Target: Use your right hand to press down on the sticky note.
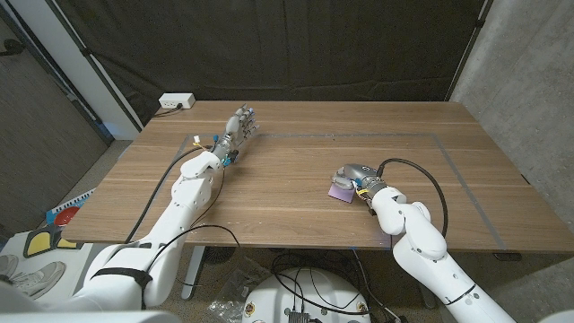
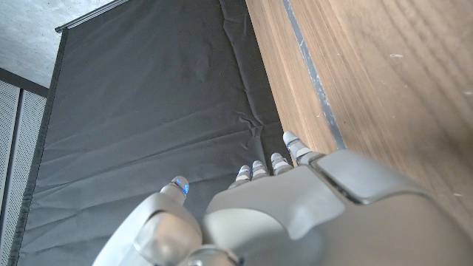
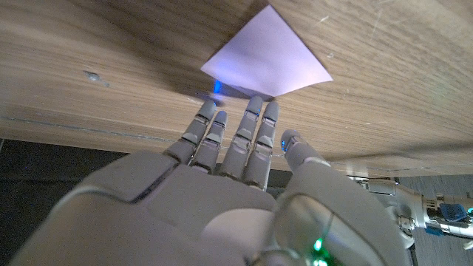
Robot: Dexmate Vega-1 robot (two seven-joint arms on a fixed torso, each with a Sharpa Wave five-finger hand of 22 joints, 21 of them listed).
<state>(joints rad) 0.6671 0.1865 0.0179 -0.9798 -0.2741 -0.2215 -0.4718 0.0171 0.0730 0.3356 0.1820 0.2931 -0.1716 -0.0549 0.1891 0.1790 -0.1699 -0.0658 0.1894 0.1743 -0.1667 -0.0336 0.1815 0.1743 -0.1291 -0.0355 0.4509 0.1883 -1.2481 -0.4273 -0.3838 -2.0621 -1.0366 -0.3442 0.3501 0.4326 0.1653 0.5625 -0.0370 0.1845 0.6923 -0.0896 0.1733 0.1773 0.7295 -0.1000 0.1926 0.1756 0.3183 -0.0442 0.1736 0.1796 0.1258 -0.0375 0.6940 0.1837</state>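
Sticky note (image 3: 267, 58) at right hand (image 3: 236, 148) fingertips

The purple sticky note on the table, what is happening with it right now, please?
The robot's right hand is at the purple sticky note on the wooden table, its fingertips reaching the note's near edge. Whether they already press on it cannot be told. The hand holds nothing and its fingers are partly bent. The left hand waits further back on the table, also holding nothing.
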